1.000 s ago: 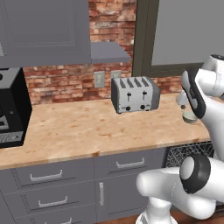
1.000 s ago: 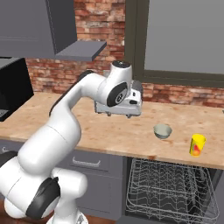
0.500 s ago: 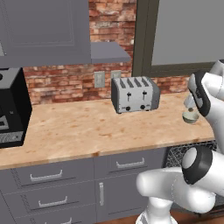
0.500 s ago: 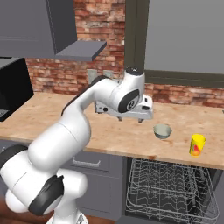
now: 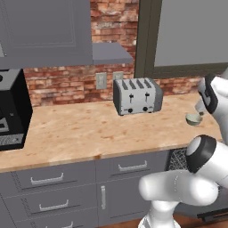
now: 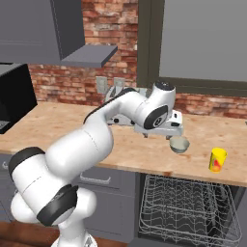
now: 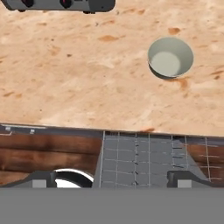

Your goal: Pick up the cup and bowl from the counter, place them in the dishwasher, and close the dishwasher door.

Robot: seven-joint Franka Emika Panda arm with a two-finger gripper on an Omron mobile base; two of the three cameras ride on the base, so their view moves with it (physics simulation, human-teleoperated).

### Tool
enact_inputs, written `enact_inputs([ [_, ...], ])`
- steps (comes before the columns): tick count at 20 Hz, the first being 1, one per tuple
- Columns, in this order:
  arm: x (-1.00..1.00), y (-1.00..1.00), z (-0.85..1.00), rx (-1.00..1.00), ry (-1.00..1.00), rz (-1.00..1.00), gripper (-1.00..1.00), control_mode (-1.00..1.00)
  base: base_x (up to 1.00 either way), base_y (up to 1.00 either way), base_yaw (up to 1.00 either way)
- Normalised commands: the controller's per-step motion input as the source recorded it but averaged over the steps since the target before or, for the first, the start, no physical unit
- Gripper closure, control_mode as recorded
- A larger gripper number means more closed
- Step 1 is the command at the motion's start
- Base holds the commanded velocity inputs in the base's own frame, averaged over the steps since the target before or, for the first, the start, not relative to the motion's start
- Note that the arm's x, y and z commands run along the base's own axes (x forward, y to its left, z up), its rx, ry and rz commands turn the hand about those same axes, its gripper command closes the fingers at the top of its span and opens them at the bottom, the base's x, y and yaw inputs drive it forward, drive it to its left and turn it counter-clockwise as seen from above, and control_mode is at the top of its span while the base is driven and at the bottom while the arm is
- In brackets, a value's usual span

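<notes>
A small grey-green bowl (image 6: 179,144) (image 5: 193,119) sits on the counter (image 6: 48,126) above the dishwasher (image 6: 188,212). To its right, near the counter's front edge, stands a yellow cup (image 6: 217,159). My gripper (image 6: 169,135) hovers just left of the bowl and a little above it, pointing down. In the hand view the fingertips (image 7: 41,179) stand wide apart with nothing between them, so my gripper (image 7: 113,181) is open. There the bowl (image 7: 170,58) lies up and to the right. The dishwasher's wire rack (image 7: 140,159) is pulled out below the counter edge. The dishwasher door is folded down open below the rack.
A silver toaster (image 5: 137,95) stands at the back of the counter by the brick wall, behind my arm. A black appliance (image 5: 11,111) sits at the far left. Grey drawers (image 5: 44,180) run under the counter left of the dishwasher.
My arm has swung to the right along the counter, bringing the open gripper from near the toaster to just beside the bowl. Bowl and cup have not moved.
</notes>
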Motion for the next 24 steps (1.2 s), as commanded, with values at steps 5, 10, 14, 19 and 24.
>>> enact_inputs([
  [5, 0.13, -0.40, -0.23, 0.00, 0.00, 0.00, -1.00, -1.00, 0.00, 0.00, 0.00],
  [10, 0.10, -0.31, -0.22, -0.01, 0.00, 0.00, -1.00, -1.00, 0.00, 0.00, 0.00],
  [14, 0.11, -0.36, -0.06, -0.03, 0.00, 0.00, -1.00, -1.00, 0.00, 0.00, 0.00],
  [19, 0.13, -0.40, -0.02, -0.03, 0.00, 0.00, -1.00, -1.00, 0.00, 0.00, 0.00],
  [24, 0.15, -0.39, -0.08, 0.00, 0.00, 0.00, -1.00, -1.00, 0.00, 0.00, 0.00],
])
